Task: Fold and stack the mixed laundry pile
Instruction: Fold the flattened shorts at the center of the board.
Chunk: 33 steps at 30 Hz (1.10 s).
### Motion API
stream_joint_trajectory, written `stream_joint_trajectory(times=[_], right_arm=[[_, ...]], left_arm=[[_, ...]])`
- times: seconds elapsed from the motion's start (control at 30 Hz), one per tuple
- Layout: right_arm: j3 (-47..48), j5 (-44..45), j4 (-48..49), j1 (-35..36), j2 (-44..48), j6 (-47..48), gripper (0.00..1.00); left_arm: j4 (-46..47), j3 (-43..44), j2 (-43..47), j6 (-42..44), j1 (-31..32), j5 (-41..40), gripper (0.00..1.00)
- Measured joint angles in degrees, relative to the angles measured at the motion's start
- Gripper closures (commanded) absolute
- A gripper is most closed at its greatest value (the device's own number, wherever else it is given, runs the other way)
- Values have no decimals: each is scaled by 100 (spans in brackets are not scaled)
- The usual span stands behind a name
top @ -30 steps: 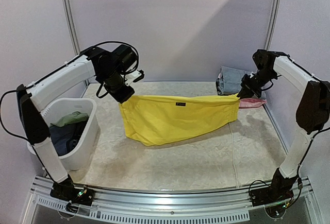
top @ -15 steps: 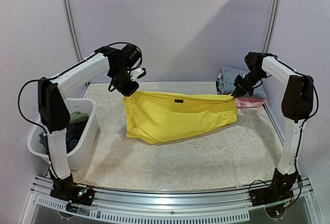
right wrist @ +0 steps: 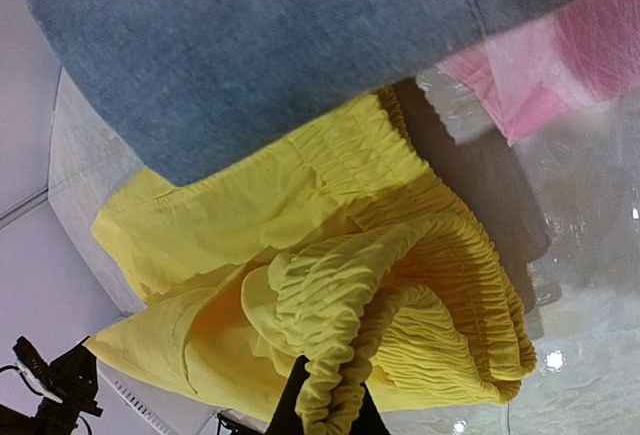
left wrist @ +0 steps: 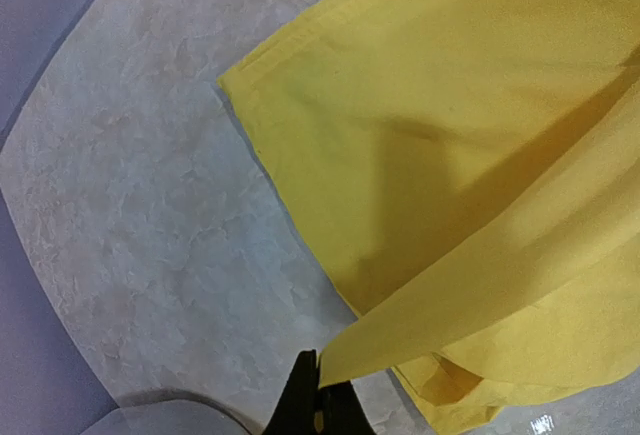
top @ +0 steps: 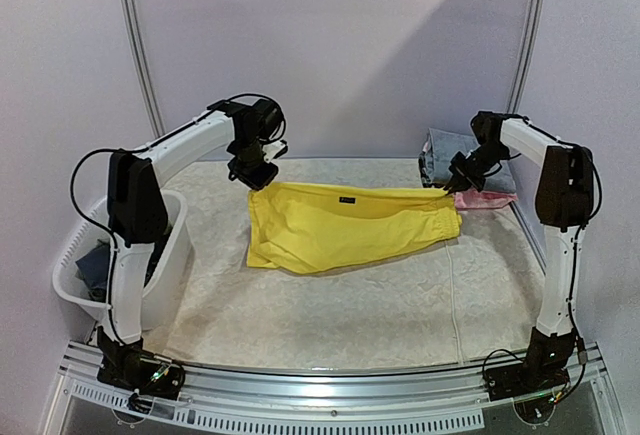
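The yellow shorts [top: 350, 225] lie spread across the far half of the table [top: 350, 325], most of the cloth resting on the surface with both upper corners lifted. At their left end the left pincer [top: 258, 180] is clamped tight on a hem corner, a strip of fabric rising to its tips in the wrist view [left wrist: 318, 410]. At their right end the right pincer [top: 447, 187] is closed on the gathered elastic waistband [right wrist: 330, 395]. Just beyond that end sits a folded grey-blue garment [top: 450, 155], with a pink piece [top: 487, 199] beside it. Well to the left of the shorts stands a white tub [top: 165, 265] holding dark clothing [top: 95, 265].
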State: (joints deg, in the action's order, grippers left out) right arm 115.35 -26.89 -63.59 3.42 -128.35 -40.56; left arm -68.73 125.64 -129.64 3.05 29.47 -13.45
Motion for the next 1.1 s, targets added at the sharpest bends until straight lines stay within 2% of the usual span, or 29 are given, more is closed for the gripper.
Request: stream_joint_trajectory(times=[0.23, 0.37, 0.47, 0.5, 0.6, 0.63, 0.7, 0.73, 0.83, 1.0, 1.1], right_arm=[[44, -181, 293, 0, -120, -184, 100], [44, -245, 507, 0, -227, -315, 90], [44, -284, 658, 0, -264, -446, 78], [44, -284, 717, 0, -264, -479, 74], [44, -273, 914, -15, -264, -590, 65], [44, -240, 977, -31, -262, -595, 62], [42, -195, 1036, -50, -240, -632, 57], [28, -164, 1064, -61, -208, -634, 55], [-131, -22, 1139, -87, 33, -612, 50], [-457, 337, 1152, -87, 678, -503, 46], [-553, 621, 1147, -68, 1054, -321, 48]], left_arm=[[-39, 109, -260, -190, -79, -55, 100], [-33, 236, -400, -378, -131, -39, 100], [26, 389, -579, -590, -175, -31, 99], [63, 422, -638, -669, -190, -28, 92], [120, 601, -907, -1049, -262, -55, 47], [136, 658, -994, -1180, -293, -90, 41], [197, 671, -1071, -1410, -343, -184, 16], [212, 662, -1082, -1543, -365, -229, 12], [385, 608, -1001, -1786, -389, -308, 11], [459, 472, -640, -1888, -387, -417, 12], [481, 184, -214, -1893, -352, -435, 13]])
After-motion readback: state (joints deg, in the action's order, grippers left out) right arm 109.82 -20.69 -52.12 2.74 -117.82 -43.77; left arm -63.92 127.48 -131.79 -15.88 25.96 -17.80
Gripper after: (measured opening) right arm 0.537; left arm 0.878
